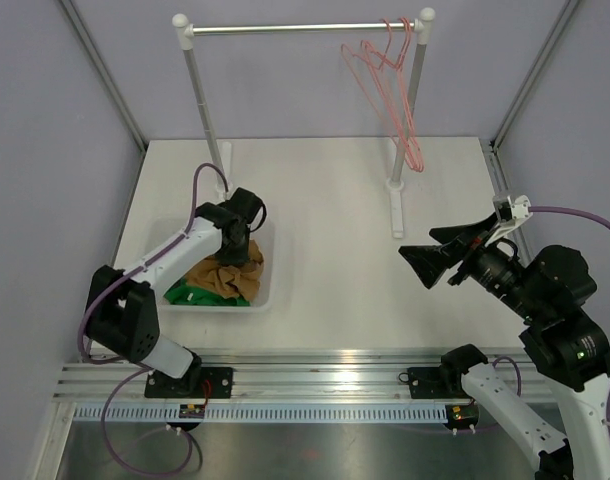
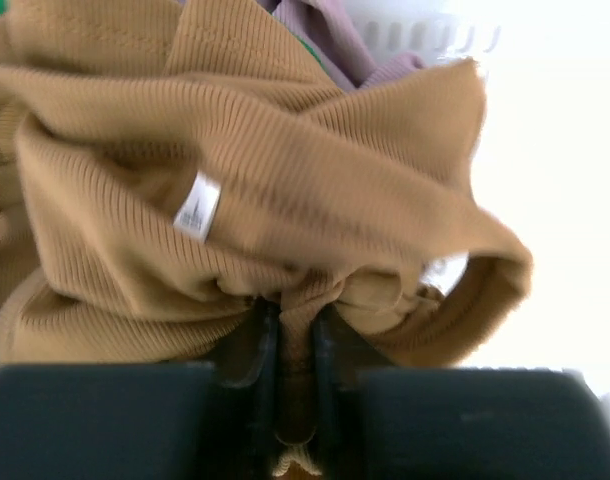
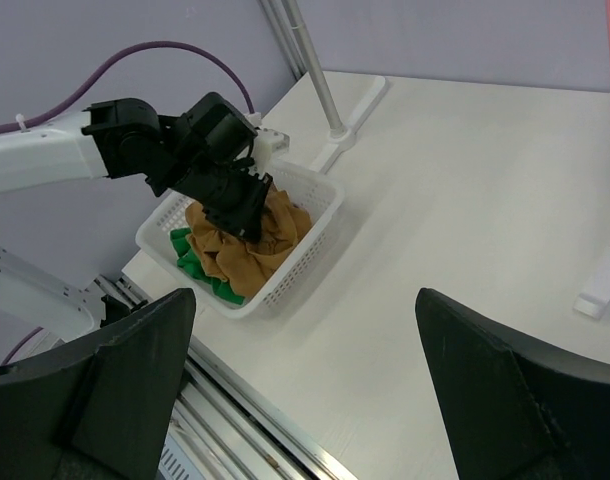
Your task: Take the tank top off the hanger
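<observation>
Now, tan tank top [image 1: 225,277] in white basket [image 1: 266,282], atop green garment [image 1: 189,295]

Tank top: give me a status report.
Left gripper pinching the tank top, down in the basket. Right gripper wide open, empty, above the table. Hangers bare on the rail. Nothing in the way.

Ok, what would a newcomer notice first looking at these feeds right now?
The brown tank top, bunched in the white basket on the left of the table, with the left end effector pinching a fold of it. Next, the bare pink hangers dangling at the right end of the rail at the back. The right end effector hangs wide open over the table's right side, holding nothing.
</observation>
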